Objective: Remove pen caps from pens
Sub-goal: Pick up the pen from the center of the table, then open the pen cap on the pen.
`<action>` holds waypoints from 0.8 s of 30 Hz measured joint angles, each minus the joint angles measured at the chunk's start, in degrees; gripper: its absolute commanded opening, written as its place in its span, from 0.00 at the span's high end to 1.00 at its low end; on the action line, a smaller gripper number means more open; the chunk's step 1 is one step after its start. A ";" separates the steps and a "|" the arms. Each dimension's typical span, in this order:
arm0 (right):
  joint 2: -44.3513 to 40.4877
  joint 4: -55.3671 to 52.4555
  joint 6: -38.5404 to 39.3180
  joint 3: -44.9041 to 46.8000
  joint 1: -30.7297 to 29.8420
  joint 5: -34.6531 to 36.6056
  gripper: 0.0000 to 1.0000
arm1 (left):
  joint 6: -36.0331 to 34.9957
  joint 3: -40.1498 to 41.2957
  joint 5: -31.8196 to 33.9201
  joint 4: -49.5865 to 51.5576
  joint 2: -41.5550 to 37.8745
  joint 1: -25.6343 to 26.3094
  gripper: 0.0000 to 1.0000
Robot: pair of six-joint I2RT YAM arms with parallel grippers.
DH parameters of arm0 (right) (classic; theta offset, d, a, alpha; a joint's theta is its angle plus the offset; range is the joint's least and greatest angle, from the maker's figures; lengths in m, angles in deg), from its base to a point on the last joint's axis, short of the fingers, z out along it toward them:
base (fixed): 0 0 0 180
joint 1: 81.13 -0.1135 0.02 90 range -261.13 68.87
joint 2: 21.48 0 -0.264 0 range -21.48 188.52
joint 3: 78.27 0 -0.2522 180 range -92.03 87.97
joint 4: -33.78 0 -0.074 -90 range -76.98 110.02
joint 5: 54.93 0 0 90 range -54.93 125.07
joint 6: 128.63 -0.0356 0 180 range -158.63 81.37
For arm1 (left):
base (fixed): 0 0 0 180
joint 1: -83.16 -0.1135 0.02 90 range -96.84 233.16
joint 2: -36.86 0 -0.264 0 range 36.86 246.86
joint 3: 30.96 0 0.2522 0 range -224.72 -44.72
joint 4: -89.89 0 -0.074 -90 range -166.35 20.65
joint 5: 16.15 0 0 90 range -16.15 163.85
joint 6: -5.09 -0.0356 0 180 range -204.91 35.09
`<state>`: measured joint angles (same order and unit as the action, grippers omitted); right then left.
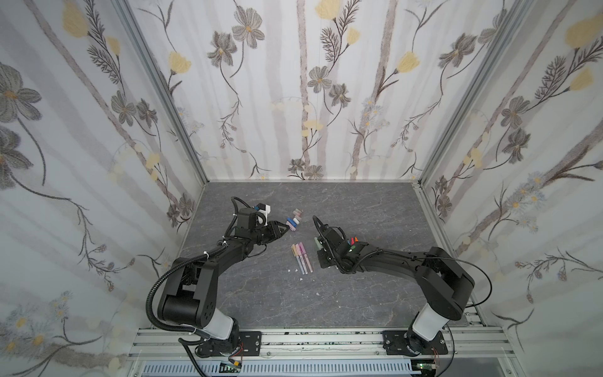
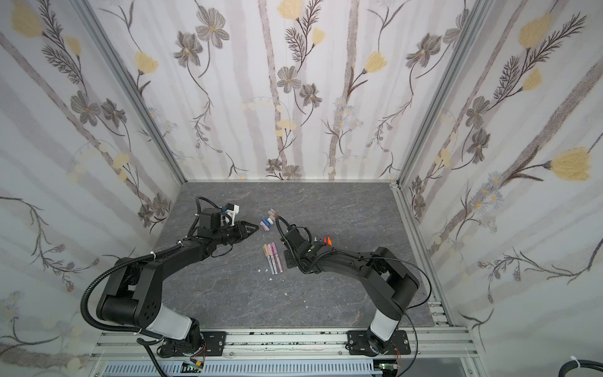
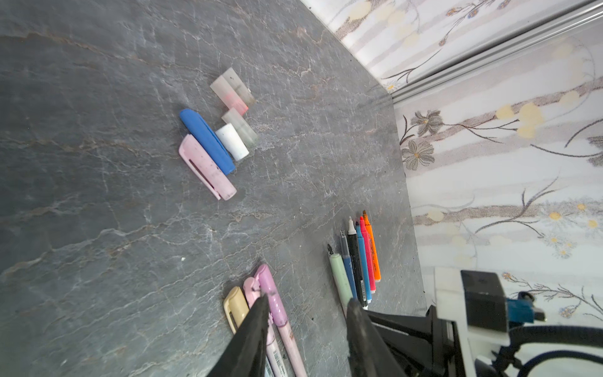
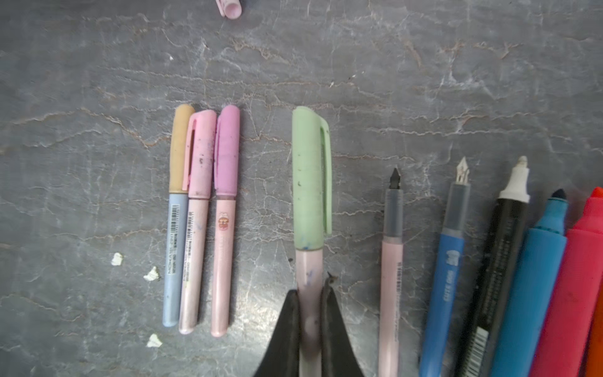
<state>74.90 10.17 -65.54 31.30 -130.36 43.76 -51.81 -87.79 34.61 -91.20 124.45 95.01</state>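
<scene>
My right gripper (image 4: 311,291) is shut on the pale pink barrel of a pen whose green cap (image 4: 311,176) is still on; in a top view that cap (image 1: 316,243) peeks out beside the right wrist. Three more capped pens (image 4: 202,212) lie side by side on the table, with yellow, pink and purple caps. Several uncapped pens (image 4: 489,261) lie in a row on the other side of the held pen. Loose pen caps (image 3: 212,143), blue, pink, white and clear, lie in a cluster further back. My left gripper (image 3: 308,300) is open and empty, near that cluster (image 1: 293,222).
The grey stone-patterned tabletop (image 1: 375,212) is walled by floral panels at the back and both sides. Small white specks (image 4: 151,273) lie beside the three capped pens. An aluminium rail (image 1: 326,339) runs along the front edge under both arm bases.
</scene>
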 measured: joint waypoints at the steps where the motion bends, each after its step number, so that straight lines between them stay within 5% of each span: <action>1: -0.85 0.61 0.00 0.46 0.44 -0.33 0.97 | 0.50 0.37 -0.07 -0.46 -0.07 0.72 0.61; 10: -2.95 4.35 -0.02 0.20 1.79 -3.52 0.98 | 6.40 0.26 -1.62 -7.63 4.33 8.46 0.61; 24: -1.03 6.47 -0.02 -2.97 3.67 -6.84 0.98 | 10.43 -5.09 -1.44 -12.33 10.29 12.07 0.61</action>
<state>73.87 16.64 -65.57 28.33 -126.69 36.91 -41.38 -92.88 33.17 -103.53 134.75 107.08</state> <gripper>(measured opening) 0.092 0.394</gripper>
